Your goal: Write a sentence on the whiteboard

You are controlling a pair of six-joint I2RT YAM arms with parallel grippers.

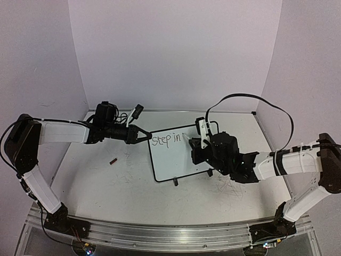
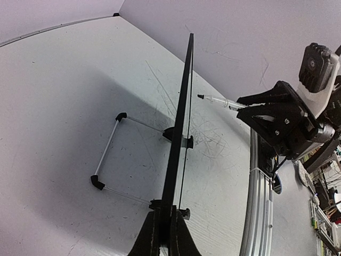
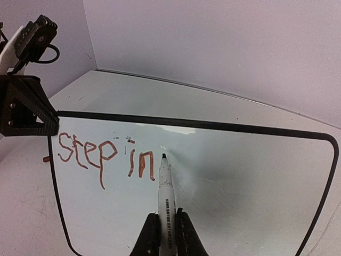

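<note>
The whiteboard (image 1: 173,160) stands tilted on its feet mid-table. My left gripper (image 1: 146,135) is shut on its upper left edge; in the left wrist view the board's black frame (image 2: 181,122) runs edge-on out of my shut gripper (image 2: 162,234). The sentence (image 3: 106,157) reads "step in" along the board's top left. My right gripper (image 3: 166,234) is shut on a white marker (image 3: 165,192). The marker's black tip sits at the board face just right of "in". The marker (image 2: 218,101) also shows in the left wrist view, pointing at the board.
A small dark red cap (image 1: 113,160) lies on the table left of the board. The board's wire stand (image 2: 106,154) reaches out behind it. Marker scuffs (image 1: 229,186) mark the tabletop under my right arm. A metal rail (image 2: 261,202) runs along the near edge.
</note>
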